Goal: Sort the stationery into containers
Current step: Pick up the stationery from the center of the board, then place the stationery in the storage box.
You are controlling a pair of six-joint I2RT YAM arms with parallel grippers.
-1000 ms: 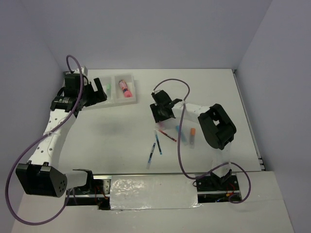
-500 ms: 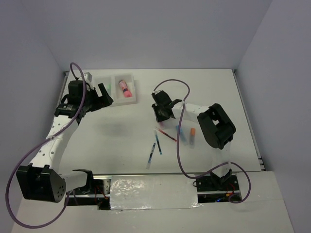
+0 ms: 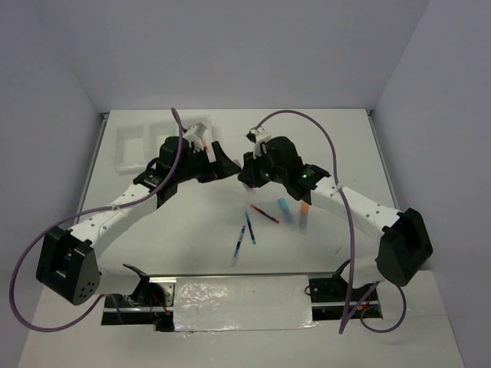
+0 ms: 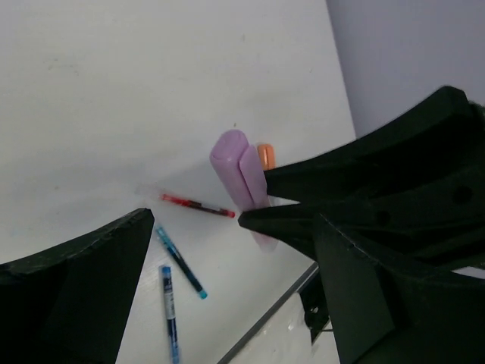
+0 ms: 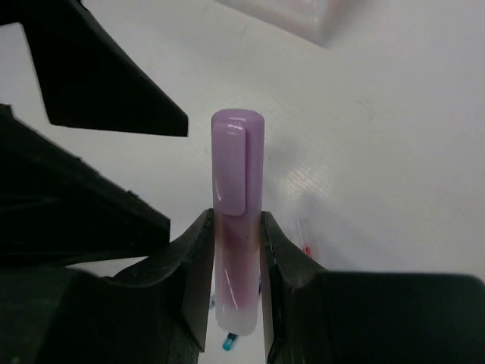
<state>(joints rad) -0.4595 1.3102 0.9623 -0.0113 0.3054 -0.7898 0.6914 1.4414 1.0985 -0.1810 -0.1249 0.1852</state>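
Note:
My right gripper (image 3: 247,175) (image 5: 237,227) is shut on the lilac highlighter (image 5: 237,159), holding it above the table's middle. The highlighter also shows in the left wrist view (image 4: 236,168). My left gripper (image 3: 226,170) (image 4: 227,254) is open and empty, its fingers (image 5: 114,83) just left of the highlighter and apart from it. On the table lie a red pen (image 3: 265,214), two blue pens (image 3: 250,228) (image 3: 238,245), a blue highlighter (image 3: 285,208) and an orange-capped white one (image 3: 304,215). The white bins (image 3: 130,146) stand at the back left, the right one hidden by my left arm.
Grey walls close the table at the back and on both sides. The table's front edge with a metal rail (image 3: 238,277) runs in front of the pens. The two arms' cables (image 3: 307,119) arch over the middle.
My left arm has swung from the bins to the table's middle, beside my right gripper. My right arm has stretched out and holds the lilac highlighter up off the table.

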